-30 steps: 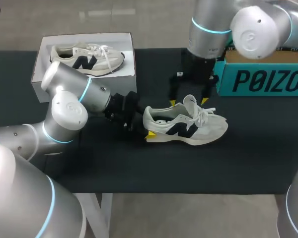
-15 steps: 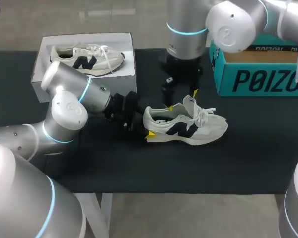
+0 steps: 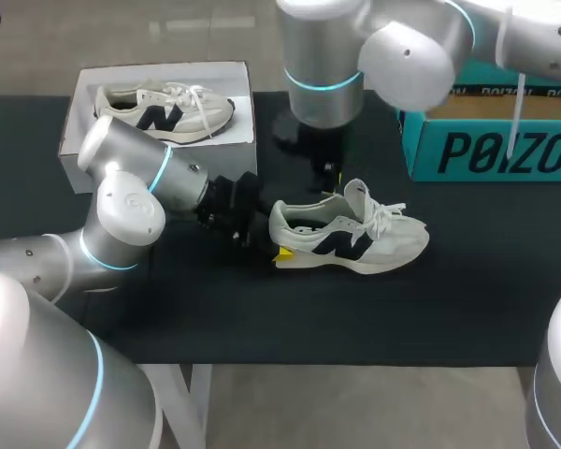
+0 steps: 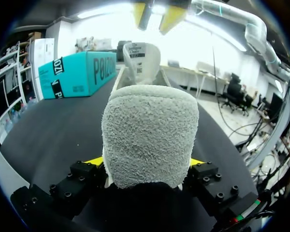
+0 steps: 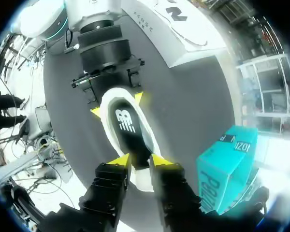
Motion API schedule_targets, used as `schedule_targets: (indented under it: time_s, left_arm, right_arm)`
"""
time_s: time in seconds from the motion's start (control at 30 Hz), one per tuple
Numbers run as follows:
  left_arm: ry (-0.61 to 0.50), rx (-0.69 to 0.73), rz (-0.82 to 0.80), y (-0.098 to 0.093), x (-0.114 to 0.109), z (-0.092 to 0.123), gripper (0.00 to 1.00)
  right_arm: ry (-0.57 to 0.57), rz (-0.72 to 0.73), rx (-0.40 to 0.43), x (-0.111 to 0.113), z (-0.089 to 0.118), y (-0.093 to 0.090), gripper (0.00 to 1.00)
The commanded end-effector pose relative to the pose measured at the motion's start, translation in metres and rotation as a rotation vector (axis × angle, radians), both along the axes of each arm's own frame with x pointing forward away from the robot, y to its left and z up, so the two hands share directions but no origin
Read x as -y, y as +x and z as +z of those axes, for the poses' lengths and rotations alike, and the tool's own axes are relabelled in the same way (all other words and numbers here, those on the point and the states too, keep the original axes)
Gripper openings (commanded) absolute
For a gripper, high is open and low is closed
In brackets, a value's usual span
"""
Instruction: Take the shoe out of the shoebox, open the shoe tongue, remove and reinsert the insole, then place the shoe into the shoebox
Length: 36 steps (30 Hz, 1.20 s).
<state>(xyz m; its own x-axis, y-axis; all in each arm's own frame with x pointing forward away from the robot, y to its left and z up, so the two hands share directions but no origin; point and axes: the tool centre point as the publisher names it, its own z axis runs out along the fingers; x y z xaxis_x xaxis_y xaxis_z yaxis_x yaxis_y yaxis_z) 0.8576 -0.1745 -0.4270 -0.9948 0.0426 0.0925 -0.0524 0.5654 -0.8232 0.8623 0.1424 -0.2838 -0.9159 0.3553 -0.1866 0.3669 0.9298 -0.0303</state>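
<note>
cream shoe (image 3: 355, 238), dark insole (image 5: 128, 126), heel pinched by left gripper (image 4: 145, 163), right gripper (image 5: 138, 158) closing above

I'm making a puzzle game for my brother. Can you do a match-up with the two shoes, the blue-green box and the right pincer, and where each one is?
Things:
1 loose shoe
2 other shoe
3 teal box
4 right pincer

Places:
A inside the white box
B closing, above the tongue
C heel gripped by the left pincer
D far right of the table

Pairs: 1-C, 2-A, 3-D, 4-B.
</note>
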Motion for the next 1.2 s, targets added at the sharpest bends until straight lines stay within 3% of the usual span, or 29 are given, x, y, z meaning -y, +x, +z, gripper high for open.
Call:
schedule_targets:
  time_s: [0.03,0.37,0.67,1.2]
  left_arm:
    - [0.001,-0.001,-0.002,0.001,0.001,-0.002,0.0]
    - [0.001,-0.001,-0.002,0.001,0.001,-0.002,0.0]
    - [0.001,-0.001,-0.002,0.001,0.001,-0.002,0.0]
    - [0.001,-0.001,-0.002,0.001,0.001,-0.002,0.0]
  right_arm:
    - [0.191,0.662,0.115,0.012,-0.021,-0.001,0.0]
    - [0.183,0.683,0.057,0.005,-0.059,0.013,0.0]
    - [0.114,0.606,-0.062,0.005,-0.079,0.019,0.0]
    - [0.013,0.329,-0.015,0.012,-0.082,0.007,0.0]
